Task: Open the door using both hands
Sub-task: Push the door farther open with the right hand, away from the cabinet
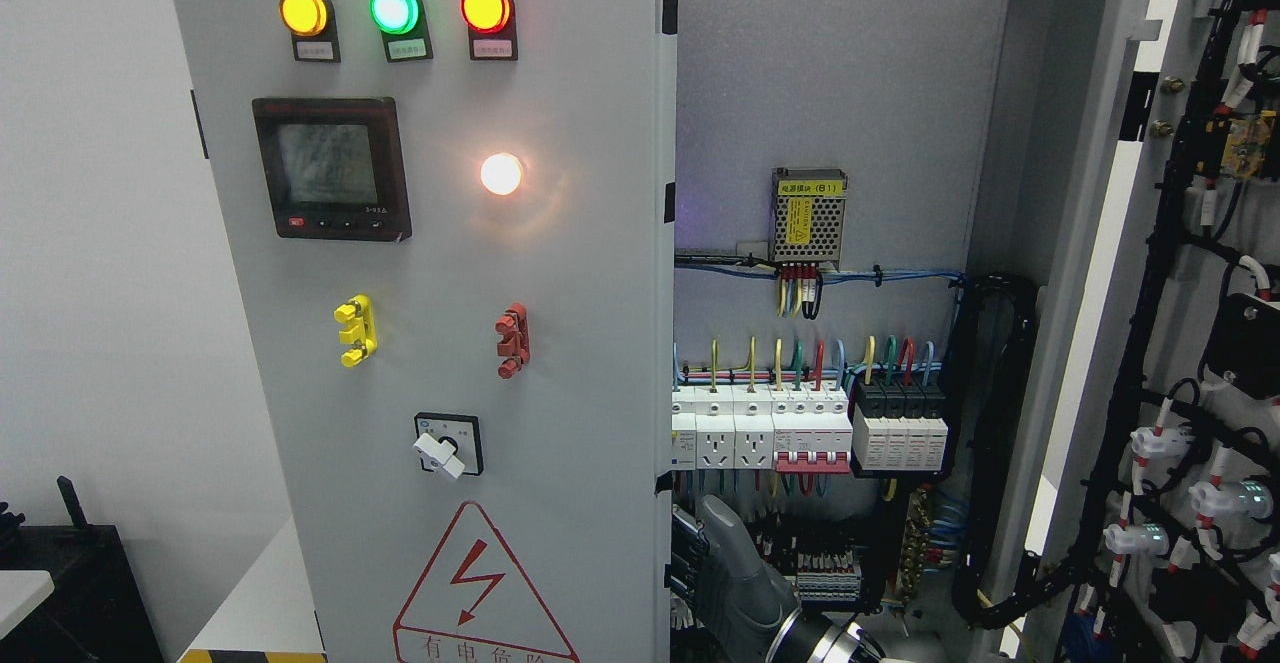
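1 robot hand at left door edge; right door open.

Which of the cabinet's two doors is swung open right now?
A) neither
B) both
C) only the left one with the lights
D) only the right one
D: the right door is swung wide, showing its wired back and the breakers inside, while the left door with the three lights is closed.
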